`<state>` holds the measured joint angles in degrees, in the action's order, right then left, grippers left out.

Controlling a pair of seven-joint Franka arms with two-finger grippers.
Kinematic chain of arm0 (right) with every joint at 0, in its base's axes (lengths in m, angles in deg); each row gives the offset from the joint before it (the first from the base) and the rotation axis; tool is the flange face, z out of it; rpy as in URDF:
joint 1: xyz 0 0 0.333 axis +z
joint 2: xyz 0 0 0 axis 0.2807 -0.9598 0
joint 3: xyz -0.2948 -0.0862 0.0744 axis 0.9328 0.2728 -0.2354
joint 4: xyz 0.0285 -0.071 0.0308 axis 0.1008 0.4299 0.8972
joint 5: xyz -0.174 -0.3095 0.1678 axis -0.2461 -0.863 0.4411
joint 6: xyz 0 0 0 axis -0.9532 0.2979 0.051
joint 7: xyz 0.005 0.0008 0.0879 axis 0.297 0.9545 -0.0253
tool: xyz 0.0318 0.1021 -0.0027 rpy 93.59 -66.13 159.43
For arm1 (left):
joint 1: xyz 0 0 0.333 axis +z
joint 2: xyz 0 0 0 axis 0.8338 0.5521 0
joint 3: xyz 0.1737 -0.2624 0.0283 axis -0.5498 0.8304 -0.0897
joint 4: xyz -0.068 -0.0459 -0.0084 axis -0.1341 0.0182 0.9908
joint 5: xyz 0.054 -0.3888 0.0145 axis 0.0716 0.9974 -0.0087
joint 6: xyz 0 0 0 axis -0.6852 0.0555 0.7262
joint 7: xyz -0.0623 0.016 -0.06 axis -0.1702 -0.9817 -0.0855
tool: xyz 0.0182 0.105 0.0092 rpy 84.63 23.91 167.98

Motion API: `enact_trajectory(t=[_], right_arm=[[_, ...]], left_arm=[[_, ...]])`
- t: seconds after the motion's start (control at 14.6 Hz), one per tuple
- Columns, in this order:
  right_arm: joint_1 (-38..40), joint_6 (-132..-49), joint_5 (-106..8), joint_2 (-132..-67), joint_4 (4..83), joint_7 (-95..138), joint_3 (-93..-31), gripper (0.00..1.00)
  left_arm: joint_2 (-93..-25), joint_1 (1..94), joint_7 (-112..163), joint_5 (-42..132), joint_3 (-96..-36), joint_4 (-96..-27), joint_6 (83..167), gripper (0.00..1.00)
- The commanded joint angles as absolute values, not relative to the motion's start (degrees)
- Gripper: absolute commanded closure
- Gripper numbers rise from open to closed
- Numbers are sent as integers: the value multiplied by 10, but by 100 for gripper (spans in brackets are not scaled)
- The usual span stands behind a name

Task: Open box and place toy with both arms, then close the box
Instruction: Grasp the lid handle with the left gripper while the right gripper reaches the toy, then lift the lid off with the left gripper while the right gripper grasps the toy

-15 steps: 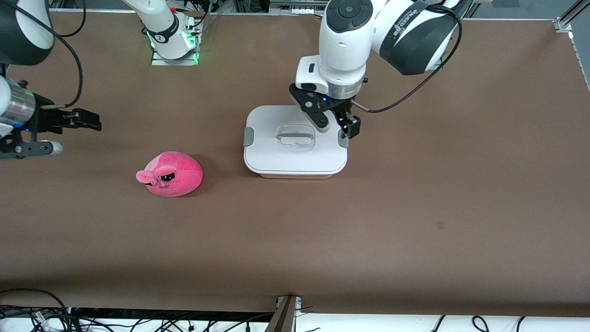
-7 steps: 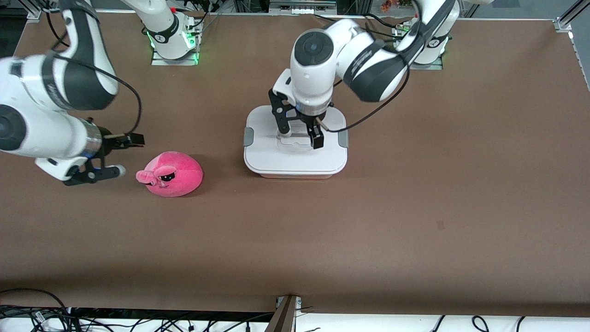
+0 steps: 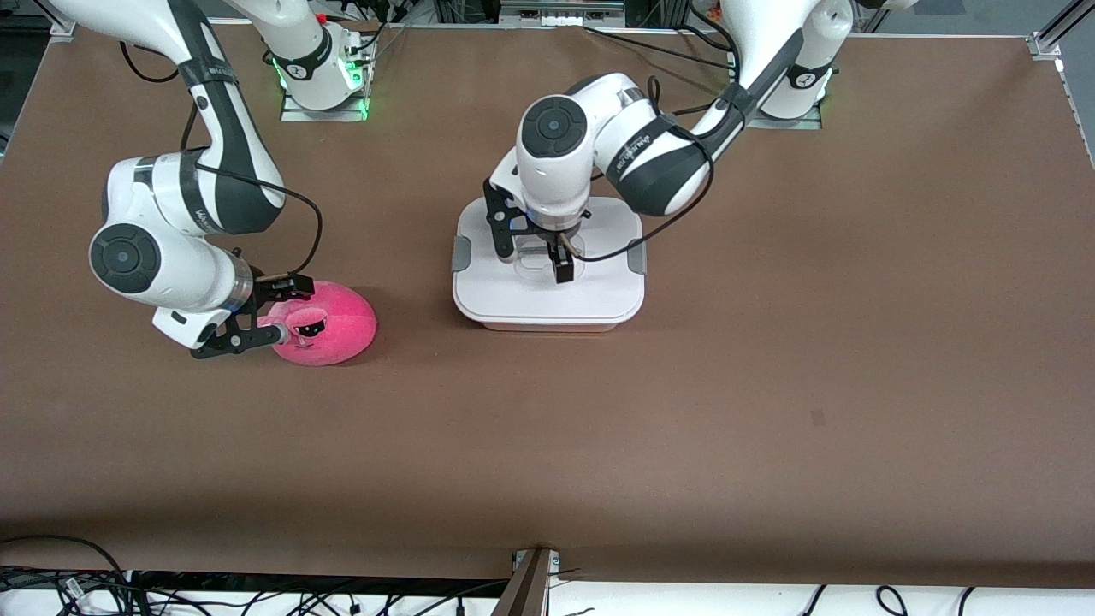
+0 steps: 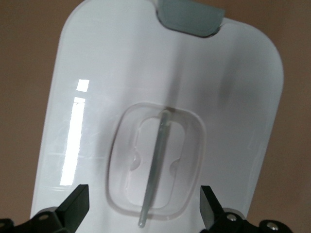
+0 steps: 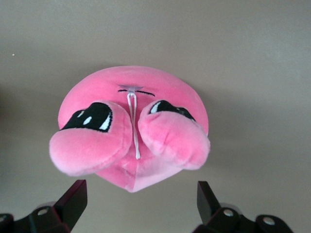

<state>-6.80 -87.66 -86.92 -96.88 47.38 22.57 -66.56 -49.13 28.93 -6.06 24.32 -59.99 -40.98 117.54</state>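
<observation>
- Two pincers are at work at once: our left pincer (image 3: 537, 255) sits over the box (image 3: 547, 295), and our right pincer (image 3: 278, 312) is nearing the toy (image 3: 329, 323).
- The box stands on the table (image 3: 770, 385) toward the middle, its white lid (image 4: 97, 97) on and a grey clip (image 3: 461, 253) at each end; the toy lies on the table well apart from it, toward the right arm's end.
- Our left pincer is spread wide, one finger on either side of the clear handle (image 4: 155, 170), with nothing grasped yet.
- Our right pincer is also released, its fingers still above and short of the toy's face end.
- To do this step well, we judge that we should lower the left pincer squarely so the thin handle bar runs between the fingers, then clench on the bar itself, not on the recess rim.
- We should lift the lid straight up; a tilted pull could drag the whole box.
- For the toy, we should push further in before clenching, so we grip the plush body and not just the soft snout.
</observation>
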Motion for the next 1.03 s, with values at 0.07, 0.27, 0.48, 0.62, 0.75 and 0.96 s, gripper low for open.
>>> enact_trajectory(t=[0.07, 0.27, 0.48, 0.62, 0.75, 0.96], right_arm=[[-68, -937, -871, -955, 523, 224, -668, 0], [-68, -964, -869, -968, 524, 224, -669, 0], [-68, -986, -867, -977, 524, 224, -669, 2], [-68, -1003, -864, -987, 525, 224, -673, 19], [-68, -1004, -864, -991, 523, 224, -679, 63], [-61, -1004, -862, -991, 518, 234, -680, 100]], left_arm=[[-482, 277, -69, 224, -603, -416, 1198, 43], [-484, 279, -69, 224, -603, -415, 1197, 100], [-487, 278, -69, 224, -602, -413, 1192, 100], [-493, 278, -69, 227, -601, -412, 1191, 100], [-498, 278, -68, 231, -600, -409, 1190, 100], [-526, 279, -66, 231, -589, -408, 1171, 100]])
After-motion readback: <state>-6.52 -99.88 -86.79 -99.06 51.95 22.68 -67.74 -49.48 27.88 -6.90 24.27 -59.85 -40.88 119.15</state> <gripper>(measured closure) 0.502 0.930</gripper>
